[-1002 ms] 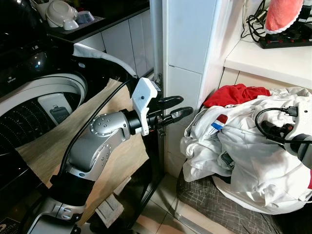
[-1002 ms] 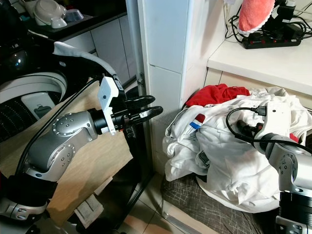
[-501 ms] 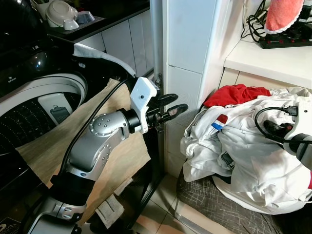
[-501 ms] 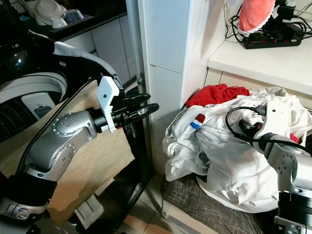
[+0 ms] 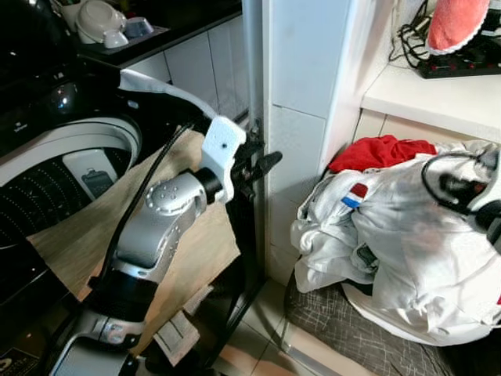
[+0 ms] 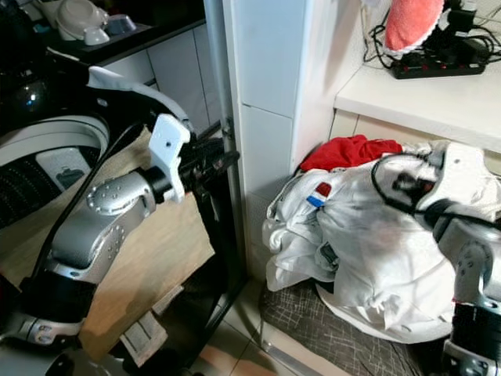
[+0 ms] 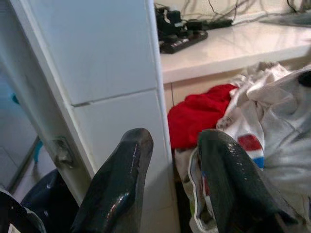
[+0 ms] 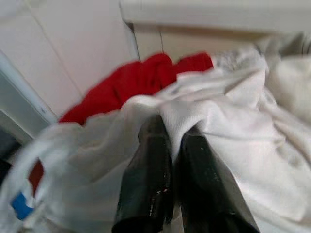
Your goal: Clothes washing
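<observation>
Two grippers worked. The right gripper (image 8: pixel 167 182), fingers pressed together, pinched a white garment (image 5: pixel 407 235) on the pile at four o'clock. The left gripper (image 7: pixel 170 179) hung spread beside the washer (image 5: pixel 55 180) at nine. Lifting slowly should free it cleanly.

the white desk (image 5: pixel 427 92) carries a black power strip (image 5: pixel 462 64) and a pink cloth (image 5: pixel 456 22). below, a grey checked mat (image 5: pixel 344 317) bears the heaped white garments (image 5: pixel 407 235).

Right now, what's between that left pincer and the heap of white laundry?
In the left eye view, the left pincer is raised beside the white tiled pillar. The pillar's corner stands between it and the white laundry pile.
</observation>
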You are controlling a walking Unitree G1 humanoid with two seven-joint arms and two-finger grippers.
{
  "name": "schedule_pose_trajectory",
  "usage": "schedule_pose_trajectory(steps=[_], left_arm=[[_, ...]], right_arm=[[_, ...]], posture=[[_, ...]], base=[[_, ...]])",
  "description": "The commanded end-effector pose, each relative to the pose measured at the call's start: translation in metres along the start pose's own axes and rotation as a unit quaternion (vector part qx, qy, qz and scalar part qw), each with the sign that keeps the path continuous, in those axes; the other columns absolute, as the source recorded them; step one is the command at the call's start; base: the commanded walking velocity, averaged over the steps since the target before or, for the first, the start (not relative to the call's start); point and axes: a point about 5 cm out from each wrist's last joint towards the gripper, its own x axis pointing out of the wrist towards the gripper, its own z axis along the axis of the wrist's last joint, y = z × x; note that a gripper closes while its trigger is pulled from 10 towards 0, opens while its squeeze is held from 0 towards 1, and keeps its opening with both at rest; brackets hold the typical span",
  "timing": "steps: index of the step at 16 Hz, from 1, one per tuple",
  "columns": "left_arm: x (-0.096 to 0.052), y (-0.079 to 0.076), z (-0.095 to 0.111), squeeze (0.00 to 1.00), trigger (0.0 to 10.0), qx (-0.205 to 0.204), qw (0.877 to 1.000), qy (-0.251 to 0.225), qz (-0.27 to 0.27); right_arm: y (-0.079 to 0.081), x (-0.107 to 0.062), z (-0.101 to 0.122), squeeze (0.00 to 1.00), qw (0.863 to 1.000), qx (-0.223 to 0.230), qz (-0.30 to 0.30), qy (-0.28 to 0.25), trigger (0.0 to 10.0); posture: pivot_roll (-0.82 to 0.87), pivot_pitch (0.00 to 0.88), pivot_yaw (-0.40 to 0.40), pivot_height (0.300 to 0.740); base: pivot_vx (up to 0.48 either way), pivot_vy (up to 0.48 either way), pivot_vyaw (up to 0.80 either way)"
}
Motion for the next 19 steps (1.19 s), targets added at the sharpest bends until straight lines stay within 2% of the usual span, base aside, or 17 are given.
schedule_pose_trajectory(steps=[1,3,4,7,9,11,12,13,14,16,19], left_arm=[[-0.001,0.008,0.005,0.0,10.0,-0.01,1.0,-0.005,0.019],[-0.001,0.012,0.014,0.0,10.0,-0.018,0.999,-0.038,0.028],[0.0,0.014,0.019,0.0,10.0,-0.029,0.998,-0.055,0.032],[0.001,0.014,0.033,0.0,10.0,-0.04,0.994,-0.098,0.025],[0.002,0.012,0.045,0.0,10.0,-0.038,0.991,-0.13,0.018],[0.003,0.008,0.058,0.0,10.0,-0.053,0.986,-0.157,0.0],[0.004,-0.002,0.069,1.0,10.0,-0.105,0.978,-0.172,-0.053],[0.004,-0.004,0.071,1.0,10.0,-0.113,0.976,-0.174,-0.063],[0.007,-0.008,0.075,1.0,10.0,-0.097,0.977,-0.176,-0.065],[0.014,-0.016,0.078,1.0,10.0,-0.108,0.974,-0.185,-0.067],[0.015,-0.026,0.077,1.0,10.0,-0.131,0.971,-0.178,-0.092]], right_arm=[[0.002,-0.007,0.02,0.0,0.999,0.004,0.004,-0.034,0.0],[0.007,-0.016,0.044,0.0,0.996,0.004,0.022,-0.081,0.0],[0.016,-0.024,0.063,0.0,0.991,0.015,0.061,-0.12,0.0],[0.043,-0.045,0.104,0.0,0.962,0.041,0.186,-0.198,0.0],[0.066,-0.066,0.137,0.0,0.917,0.059,0.291,-0.268,0.0],[0.084,-0.078,0.155,0.0,0.879,0.081,0.365,-0.296,0.0],[0.095,-0.077,0.151,0.0,0.872,0.062,0.399,-0.276,0.0],[0.097,-0.076,0.149,0.0,0.873,0.057,0.402,-0.269,0.0],[0.108,-0.066,0.137,0.0,0.873,0.073,0.418,-0.238,0.0],[0.13,-0.052,0.118,0.0,0.87,0.085,0.446,-0.191,0.0],[0.149,-0.048,0.109,0.0,0.856,0.1,0.478,-0.167,0.0]], posture=[[-0.07,0.0,0.087,0.74],[-0.08,0.0,0.089,0.74],[-0.08,0.0,0.092,0.74],[-0.08,0.0,0.091,0.74],[-0.09,0.0,0.087,0.74],[-0.09,0.0,0.08,0.74],[-0.09,0.0,0.074,0.74],[-0.09,0.0,0.074,0.74],[-0.08,0.0,0.066,0.74],[-0.08,0.0,0.064,0.74],[-0.07,0.0,0.055,0.74]], base=[[0.0,0.0,0.0],[0.0,0.0,0.0],[0.0,0.0,0.0],[0.0,0.0,0.0],[0.0,0.0,0.0],[0.0,0.0,0.0],[0.0,0.0,0.0],[0.0,0.0,0.0],[0.0,0.0,0.0],[0.0,0.0,0.0],[0.0,0.0,0.0]])
